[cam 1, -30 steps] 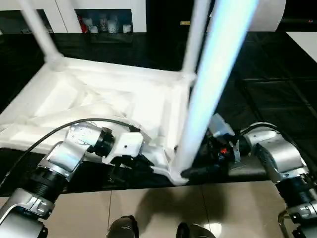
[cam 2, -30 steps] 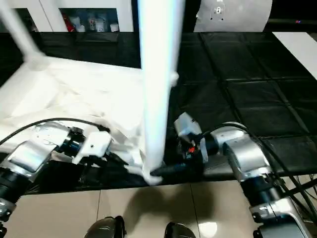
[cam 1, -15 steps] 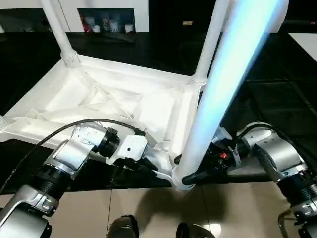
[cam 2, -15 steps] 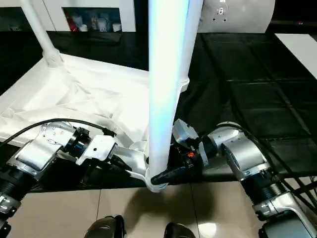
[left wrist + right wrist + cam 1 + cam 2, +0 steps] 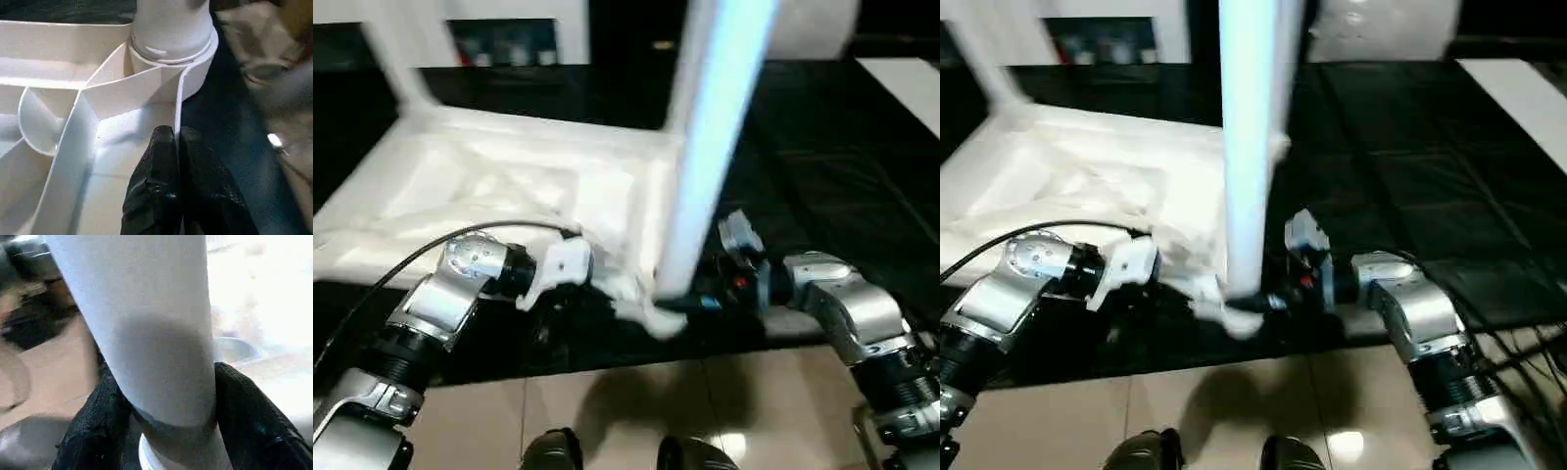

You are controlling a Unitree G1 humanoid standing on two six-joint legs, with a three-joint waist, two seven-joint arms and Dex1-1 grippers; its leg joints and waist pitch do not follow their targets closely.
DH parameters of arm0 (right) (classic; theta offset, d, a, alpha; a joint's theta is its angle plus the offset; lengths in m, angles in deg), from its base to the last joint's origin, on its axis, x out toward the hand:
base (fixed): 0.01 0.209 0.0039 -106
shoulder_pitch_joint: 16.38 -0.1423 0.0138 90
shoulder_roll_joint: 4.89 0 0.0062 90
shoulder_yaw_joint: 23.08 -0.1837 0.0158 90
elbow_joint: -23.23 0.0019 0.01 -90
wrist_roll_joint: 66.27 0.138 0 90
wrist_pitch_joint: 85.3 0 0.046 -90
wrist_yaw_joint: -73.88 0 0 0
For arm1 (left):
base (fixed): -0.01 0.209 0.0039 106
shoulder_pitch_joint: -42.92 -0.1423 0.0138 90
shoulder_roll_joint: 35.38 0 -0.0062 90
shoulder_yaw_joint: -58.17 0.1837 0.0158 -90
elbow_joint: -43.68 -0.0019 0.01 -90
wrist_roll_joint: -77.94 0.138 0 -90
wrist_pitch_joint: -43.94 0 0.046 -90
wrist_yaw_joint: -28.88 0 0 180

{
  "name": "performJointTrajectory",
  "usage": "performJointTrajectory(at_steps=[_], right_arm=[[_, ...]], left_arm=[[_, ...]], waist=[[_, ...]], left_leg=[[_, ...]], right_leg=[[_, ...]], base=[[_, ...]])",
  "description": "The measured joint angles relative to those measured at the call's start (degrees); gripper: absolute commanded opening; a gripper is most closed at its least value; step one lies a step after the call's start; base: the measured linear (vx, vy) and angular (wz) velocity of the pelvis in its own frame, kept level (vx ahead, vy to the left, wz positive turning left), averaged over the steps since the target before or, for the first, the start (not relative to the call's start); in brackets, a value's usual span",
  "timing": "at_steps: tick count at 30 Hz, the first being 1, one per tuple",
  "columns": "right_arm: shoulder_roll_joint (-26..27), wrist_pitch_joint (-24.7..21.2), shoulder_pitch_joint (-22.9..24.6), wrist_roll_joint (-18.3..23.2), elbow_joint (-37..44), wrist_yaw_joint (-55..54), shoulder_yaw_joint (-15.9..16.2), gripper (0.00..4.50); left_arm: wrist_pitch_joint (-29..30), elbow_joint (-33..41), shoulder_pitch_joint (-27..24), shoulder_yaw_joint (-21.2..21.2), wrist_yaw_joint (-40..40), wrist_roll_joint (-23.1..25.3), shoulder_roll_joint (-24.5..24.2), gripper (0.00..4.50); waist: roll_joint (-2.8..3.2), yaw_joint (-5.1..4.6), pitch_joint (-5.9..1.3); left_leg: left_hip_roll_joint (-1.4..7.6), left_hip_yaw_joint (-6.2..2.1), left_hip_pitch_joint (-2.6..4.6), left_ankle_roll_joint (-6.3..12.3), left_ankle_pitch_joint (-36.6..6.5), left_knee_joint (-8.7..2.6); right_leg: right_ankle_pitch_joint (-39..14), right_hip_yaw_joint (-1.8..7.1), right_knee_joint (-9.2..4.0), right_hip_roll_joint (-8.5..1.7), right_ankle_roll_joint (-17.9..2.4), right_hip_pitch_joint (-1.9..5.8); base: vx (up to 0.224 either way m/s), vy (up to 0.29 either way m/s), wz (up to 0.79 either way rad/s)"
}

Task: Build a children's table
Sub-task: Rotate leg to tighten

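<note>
The children's table (image 5: 499,176) lies upside down on the black work table (image 5: 842,147), its near corner at the edge in front of me. I have my right gripper (image 5: 161,401) reaching in from the right, fingers clamped around the near leg (image 5: 710,137) just above its socket (image 5: 171,54). My left gripper (image 5: 177,147) comes in low from the left; its wrist camera shows both fingers pinched on the thin rim beside that socket.

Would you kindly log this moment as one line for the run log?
stage: seating near leg | left gripper: shut on tabletop rim | right gripper: shut on near leg at corner socket
</note>
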Motion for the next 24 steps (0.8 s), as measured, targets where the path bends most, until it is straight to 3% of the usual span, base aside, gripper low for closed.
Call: performJointTrajectory(at_steps=[4,14,19,20,24], right_arm=[[5.87,-2.46,0.14,-2.75,0.43,-14.06,-4.93,2.11],[22.86,-0.93,-3.37,-11.02,-2.43,-51.44,-12.54,2.09],[26.64,1.94,-4.52,-12.90,-4.48,-58.69,-13.48,2.09],[26.94,2.60,-4.52,-13.22,-4.79,-59.15,-13.48,2.65],[28.03,5.48,-4.36,-14.25,-6.00,-59.15,-13.39,2.95]], left_arm=[[7.05,0.33,0.88,-1.64,-9.60,1.98,5.15,0.00],[15.88,-7.78,7.76,-3.56,-30.47,5.41,18.97,0.00],[16.30,-8.49,8.36,-3.66,-33.50,6.21,20.74,0.00],[16.31,-8.49,8.36,-3.69,-33.62,6.30,20.81,0.00],[16.11,-8.49,8.32,-3.93,-33.90,6.44,20.69,0.00]], waist=[[0.00,-1.27,0.00],[0.02,-0.86,-0.01],[0.05,-0.87,-0.02],[0.05,-0.87,-0.02],[0.15,-1.06,0.04]], left_leg=[[0.00,0.03,0.03,0.01,0.00,-0.17],[-0.07,0.04,0.20,-0.07,0.05,-0.29],[-0.13,0.04,0.20,-0.06,0.03,-0.32],[-0.13,0.04,0.20,-0.06,0.03,-0.33],[-0.12,0.04,0.20,-0.06,0.04,-0.33]], right_leg=[[-0.01,0.00,-0.04,0.02,0.01,-0.07],[-0.04,0.06,-0.11,0.01,0.00,0.09],[-0.02,0.10,-0.21,-0.01,0.00,0.15],[-0.02,0.10,-0.20,-0.01,0.01,0.15],[0.01,0.10,-0.21,-0.01,0.02,0.13]], base=[[0.000,0.000,0.00],[0.000,0.000,0.00],[0.000,0.000,0.00],[0.000,0.000,0.00],[0.000,0.000,0.00]])
